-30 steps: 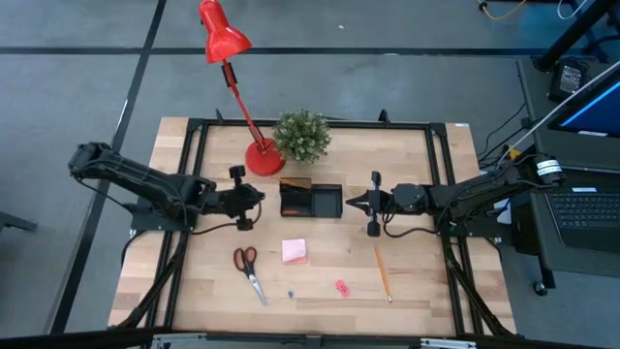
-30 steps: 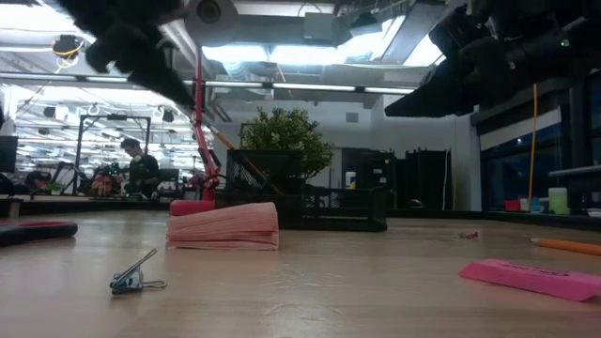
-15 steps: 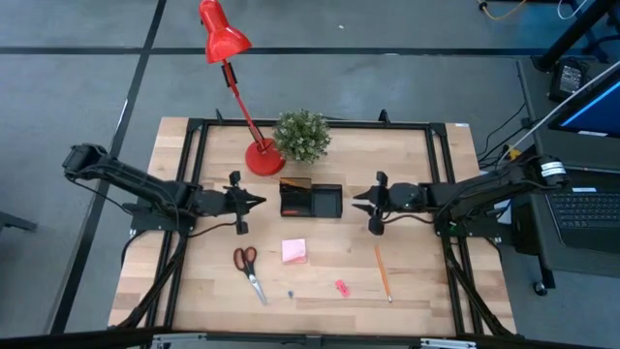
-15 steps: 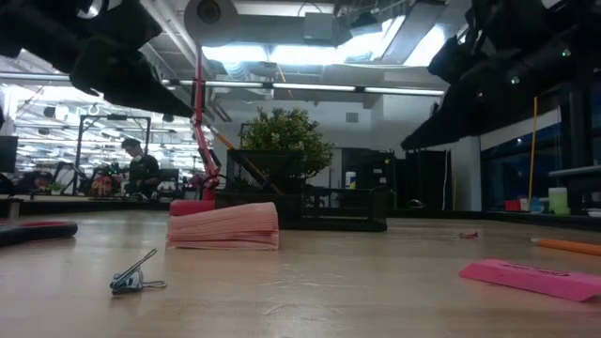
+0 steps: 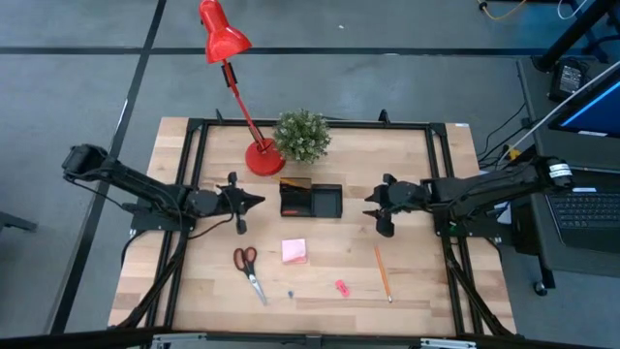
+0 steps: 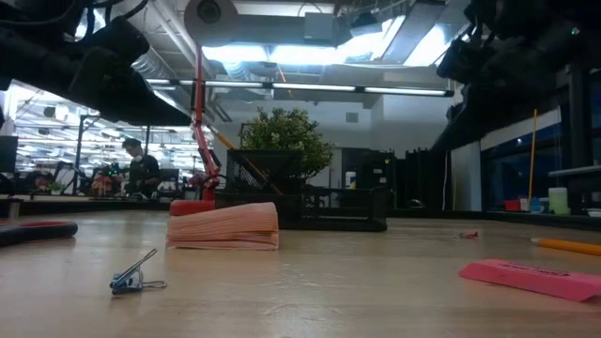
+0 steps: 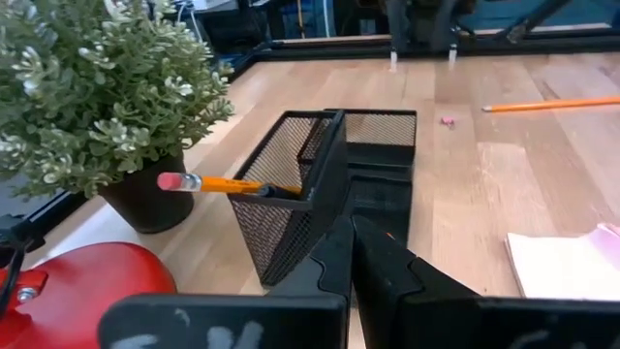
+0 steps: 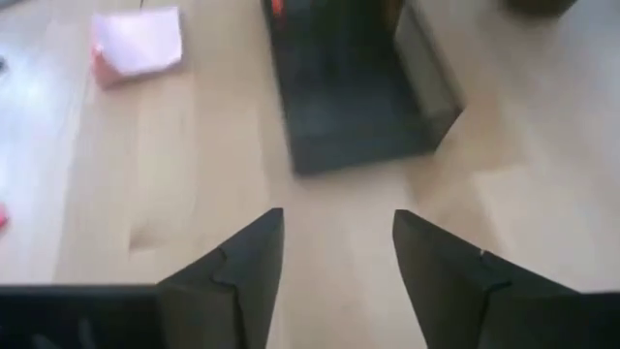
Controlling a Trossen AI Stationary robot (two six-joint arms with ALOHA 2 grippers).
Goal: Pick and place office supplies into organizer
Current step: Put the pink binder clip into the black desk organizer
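Note:
The black mesh organizer (image 5: 311,200) stands at the table's middle; an orange pencil (image 7: 228,183) leans in its taller compartment. On the table lie red-handled scissors (image 5: 247,270), a pink sticky-note pad (image 5: 294,251), an orange pencil (image 5: 383,271), a pink eraser (image 5: 341,287) and a small blue binder clip (image 6: 131,276). My left gripper (image 5: 248,201) is shut and empty, left of the organizer, pointing at it (image 7: 351,242). My right gripper (image 5: 374,206) (image 8: 337,233) is open and empty, right of the organizer.
A red desk lamp (image 5: 262,158) and a green potted plant (image 5: 302,135) stand just behind the organizer. A black frame (image 5: 194,124) runs around the table. A laptop (image 5: 586,208) sits off the right edge. Bare wood lies along the near edge.
My left gripper has stayed left of the organizer. My right gripper has drawn back from the organizer toward the table's right edge. The things on the table have stayed where they were.

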